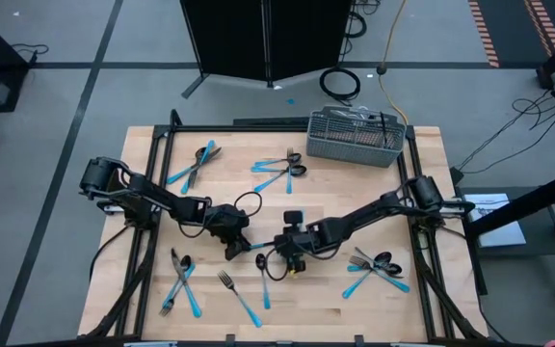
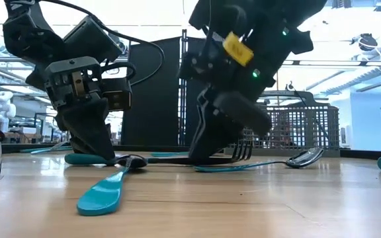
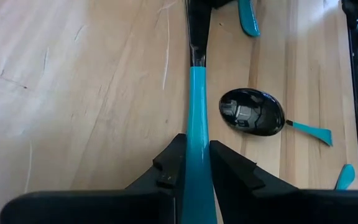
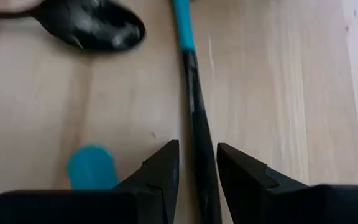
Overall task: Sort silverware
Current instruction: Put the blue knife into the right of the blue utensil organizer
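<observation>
Holding one knife (image 3: 197, 124) at mid-desk (image 1: 422, 308), we have the left end effector (image 3: 195, 163) clamped on its blue handle and the right end effector (image 4: 197, 163) still open around its dark blade. It looks light, stiff and slippery; the handle seems safer.

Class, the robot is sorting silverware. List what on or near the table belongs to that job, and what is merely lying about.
Belongs to the job:
- silverware
- knife between both pincers
- left pincer
- right pincer
- basket

Just lying about:
- coiled cable
- dark panel
</observation>
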Motion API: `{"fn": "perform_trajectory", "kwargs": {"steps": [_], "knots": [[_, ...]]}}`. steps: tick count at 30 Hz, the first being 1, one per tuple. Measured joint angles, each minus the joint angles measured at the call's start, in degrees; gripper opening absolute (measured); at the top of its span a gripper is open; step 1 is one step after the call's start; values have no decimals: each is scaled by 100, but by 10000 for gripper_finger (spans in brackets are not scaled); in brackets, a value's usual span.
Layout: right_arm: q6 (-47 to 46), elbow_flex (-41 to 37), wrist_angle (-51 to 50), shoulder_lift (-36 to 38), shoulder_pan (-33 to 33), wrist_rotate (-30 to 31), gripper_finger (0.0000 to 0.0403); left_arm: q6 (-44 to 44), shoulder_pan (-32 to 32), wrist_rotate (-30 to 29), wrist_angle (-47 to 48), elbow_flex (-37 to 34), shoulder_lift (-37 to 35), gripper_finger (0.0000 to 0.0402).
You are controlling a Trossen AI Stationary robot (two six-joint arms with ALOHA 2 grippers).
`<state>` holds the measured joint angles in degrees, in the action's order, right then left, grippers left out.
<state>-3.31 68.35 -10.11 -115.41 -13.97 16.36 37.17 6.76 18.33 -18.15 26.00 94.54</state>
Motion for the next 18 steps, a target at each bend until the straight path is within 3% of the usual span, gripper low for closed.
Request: {"fn": "perform_trajectory", "kwargs": {"steps": [4, 9, 18], "knots": [[-203, -156, 62, -20, 93, 214, 84, -18, -4, 101, -43, -2, 0, 68], [-175, -314, 129, -4, 206, 118, 15, -43, -6, 156, -131, -18, 0, 68], [-6, -324, 262, 65, 225, 39, 2, -766, -112, -90, -358, -68, -537, 68]]}}
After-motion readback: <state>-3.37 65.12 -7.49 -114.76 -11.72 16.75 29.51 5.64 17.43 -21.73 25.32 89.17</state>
